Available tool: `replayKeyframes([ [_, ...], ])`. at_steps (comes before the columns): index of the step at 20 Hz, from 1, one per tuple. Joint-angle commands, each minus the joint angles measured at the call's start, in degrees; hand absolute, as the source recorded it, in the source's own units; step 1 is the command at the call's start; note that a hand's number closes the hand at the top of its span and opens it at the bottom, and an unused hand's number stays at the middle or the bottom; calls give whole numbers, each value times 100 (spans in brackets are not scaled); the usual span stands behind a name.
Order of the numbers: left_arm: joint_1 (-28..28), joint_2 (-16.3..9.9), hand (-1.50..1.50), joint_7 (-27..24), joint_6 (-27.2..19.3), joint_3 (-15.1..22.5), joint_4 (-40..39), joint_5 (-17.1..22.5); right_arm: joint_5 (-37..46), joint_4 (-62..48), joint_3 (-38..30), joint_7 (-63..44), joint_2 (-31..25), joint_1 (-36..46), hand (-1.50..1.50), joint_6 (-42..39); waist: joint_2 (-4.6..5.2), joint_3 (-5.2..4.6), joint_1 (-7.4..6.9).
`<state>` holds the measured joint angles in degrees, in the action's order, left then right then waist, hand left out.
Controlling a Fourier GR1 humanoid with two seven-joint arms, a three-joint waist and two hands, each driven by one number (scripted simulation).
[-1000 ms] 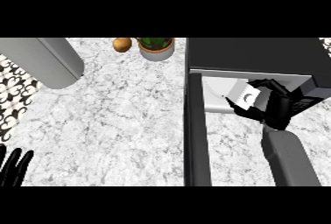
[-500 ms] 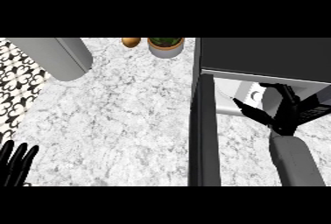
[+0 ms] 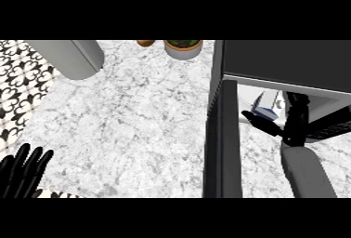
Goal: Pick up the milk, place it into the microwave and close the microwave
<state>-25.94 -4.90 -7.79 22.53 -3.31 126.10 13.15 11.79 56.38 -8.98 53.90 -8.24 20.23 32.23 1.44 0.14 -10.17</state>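
You are looking down at the marble counter (image 3: pixel 130 121), and the microwave (image 3: pixel 288 62) is sitting at about two o'clock, with its door (image 3: pixel 223 139) standing open and seen edge-on, running toward six o'clock. The milk (image 3: pixel 266 106) is resting just inside the microwave's opening, a white carton with a blue part. Your right hand (image 3: pixel 291 121) is reaching into that opening; from the hand, the milk is lying at about eleven o'clock, just beside the spread fingers (image 3: pixel 257 120). The fingers are looking straight and apart, not curling round anything, so the hand is holding nothing. Your left hand (image 3: pixel 24 169) is resting at eight o'clock near the lower edge, fingers up and relaxed. A potted plant (image 3: pixel 184 48) is standing at twelve o'clock.
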Motion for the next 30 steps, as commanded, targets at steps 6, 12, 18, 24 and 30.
replayKeyframes([
  [6,254,57,-150,86,-61,226,-113,-221,-165,-1732,-197,-2006,-93,1794,-150,-489,209,5,-114],
  [12,420,284,-150,76,-266,545,-158,-646,-46,-2809,-317,-2531,-388,2793,-150,-623,206,19,73],
  [18,302,407,-150,196,-393,708,-41,-787,-98,-3597,-526,-2396,-616,3211,-150,-826,172,25,190],
  [24,247,486,-150,26,-498,962,-91,-1009,-170,-4078,-664,-1956,-599,3388,-150,-1089,141,22,296],
  [30,290,489,-150,-40,-638,1150,-218,-1153,-316,-4407,-864,-1530,-612,3398,-150,-1406,94,15,458],
])
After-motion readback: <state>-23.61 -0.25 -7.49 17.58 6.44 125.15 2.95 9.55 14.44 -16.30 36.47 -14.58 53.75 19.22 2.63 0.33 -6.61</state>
